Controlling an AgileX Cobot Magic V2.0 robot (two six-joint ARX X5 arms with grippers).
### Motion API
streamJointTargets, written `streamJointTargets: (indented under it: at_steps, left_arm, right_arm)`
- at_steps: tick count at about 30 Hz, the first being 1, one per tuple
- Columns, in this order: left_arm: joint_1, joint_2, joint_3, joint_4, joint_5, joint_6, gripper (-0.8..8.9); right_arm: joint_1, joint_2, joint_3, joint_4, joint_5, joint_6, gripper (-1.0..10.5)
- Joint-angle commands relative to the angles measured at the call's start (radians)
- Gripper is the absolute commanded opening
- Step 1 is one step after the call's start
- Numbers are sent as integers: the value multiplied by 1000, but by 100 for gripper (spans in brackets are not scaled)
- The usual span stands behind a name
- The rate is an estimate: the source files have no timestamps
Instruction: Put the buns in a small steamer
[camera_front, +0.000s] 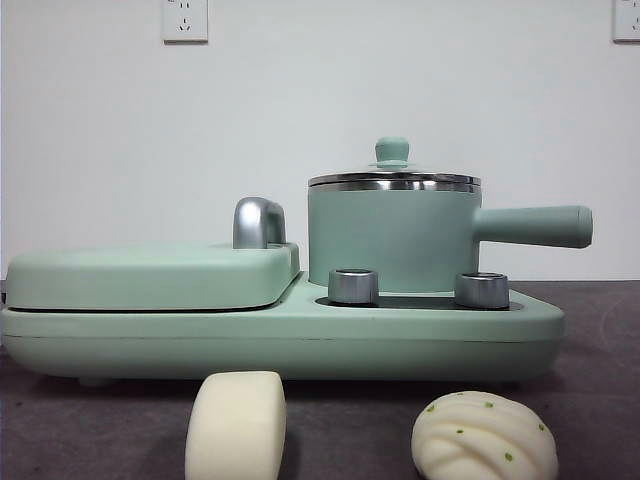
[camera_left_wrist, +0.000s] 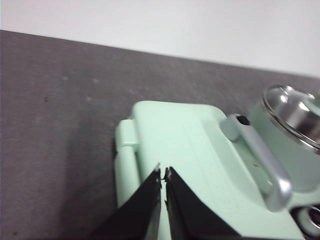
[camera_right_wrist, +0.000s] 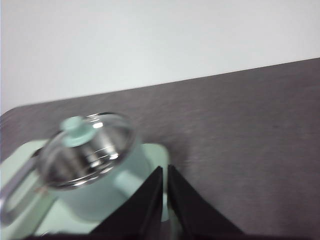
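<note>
Centrally, the small steamer (camera_front: 392, 237) stands lidded on the green cooker base (camera_front: 280, 335), side handle toward 3 o'clock. From it, the smooth bun (camera_front: 236, 427) lies on the table at 7 o'clock and the ridged bun (camera_front: 484, 438) at 5 o'clock. Left gripper (camera_left_wrist: 163, 173), clenched and empty, hovers short of the griddle lid (camera_left_wrist: 190, 155); right gripper (camera_right_wrist: 165, 170), likewise clenched, short of the steamer and off to the right.

Left tool (camera_left_wrist: 163, 174): two matte black jaws, each a long wedge that narrowed to a pale, worn-looking tip.
Right tool (camera_right_wrist: 164, 170): the same pair of plain black tapering wedges, no markings visible.
</note>
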Motion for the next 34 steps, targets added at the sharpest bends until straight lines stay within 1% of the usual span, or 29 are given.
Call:
streamJointTargets:
  at_steps: [1,4,7,9,12,13,14,22,23,24,26,27,29,30,31,34]
  left_arm:
    - [-23,93,111,-34,33,75,16]
    - [-45,188,219,-94,88,98,16]
    - [-63,267,313,-145,176,98,16]
    - [-72,311,365,-174,240,97,16]
    - [-78,356,421,-195,355,93,16]
    - [-80,363,430,-187,381,94,17]
    - [-80,367,433,-174,387,94,17]
    - [-80,368,433,-131,386,94,41]
    - [-80,368,433,-131,386,95,68]
    - [-80,368,433,-131,386,94,122]
    - [-80,368,433,-130,386,94,260]
    - [-80,368,433,-130,386,94,345]
    - [-80,368,433,-130,386,94,468]
    - [-80,368,433,-130,386,94,507]
    - [-80,368,433,-129,386,94,519]
    - [-80,368,433,-129,386,92,522]
  right_arm:
    - [1,82,97,-57,-85,-79,12]
    - [1,164,188,-122,-204,-140,12]
    - [1,232,256,-166,-332,-185,12]
    - [1,265,285,-179,-394,-207,12]
    - [1,291,298,-173,-476,-211,12]
    - [1,293,298,-169,-493,-210,12]
    - [1,296,298,-169,-496,-209,12]
    - [1,296,298,-211,-493,-209,13]
    - [1,296,298,-217,-493,-209,14]
    - [1,296,298,-222,-493,-209,18]
    - [1,296,298,-223,-493,-209,127]
    - [1,296,298,-222,-492,-209,224]
    - [1,296,298,-222,-492,-209,404]
    - [1,296,298,-223,-492,-207,468]
    - [1,296,298,-223,-492,-205,514]
    - [1,296,298,-223,-493,-202,528]
